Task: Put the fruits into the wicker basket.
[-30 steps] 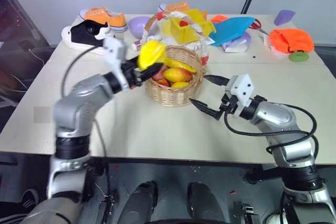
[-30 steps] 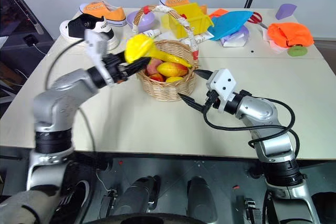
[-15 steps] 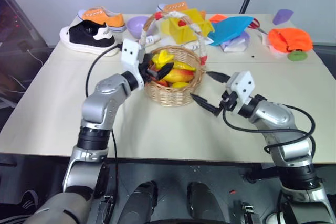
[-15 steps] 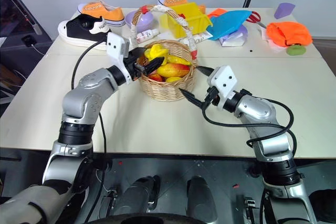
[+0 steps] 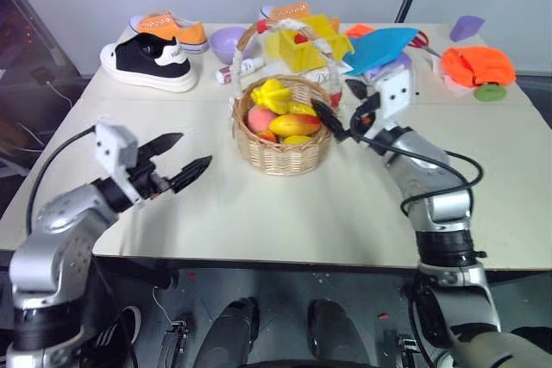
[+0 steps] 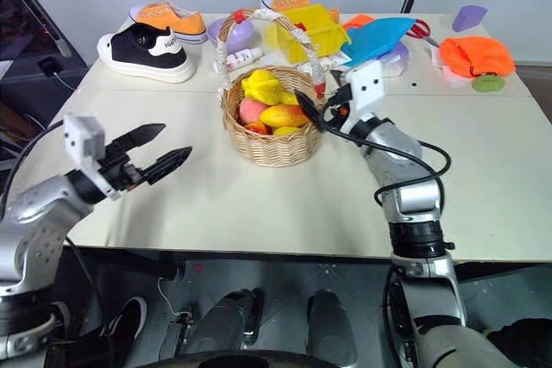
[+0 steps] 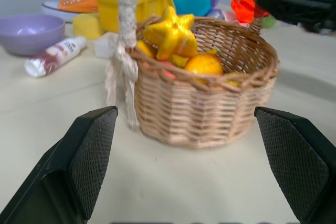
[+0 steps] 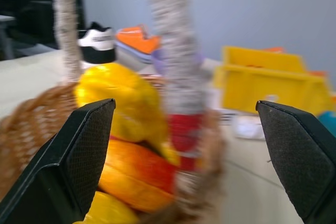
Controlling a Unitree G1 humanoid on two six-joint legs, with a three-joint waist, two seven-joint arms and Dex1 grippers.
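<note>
We saw the ridged yellow star fruit (image 5: pixel 270 92) resting atop the red-and-yellow mango (image 5: pixel 294 123), both apparently settled inside the upright wicker basket (image 5: pixel 283 152).

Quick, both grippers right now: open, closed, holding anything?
Left gripper: open, holding nothing, out over the table short of the wicker basket.
Right gripper: open, holding nothing, at the basket's handle.

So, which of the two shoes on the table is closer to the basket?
The black shoe with the white sole. It lies nearer to the wicker basket than the orange shoe, which sits behind it, toward the table's far edge.
</note>
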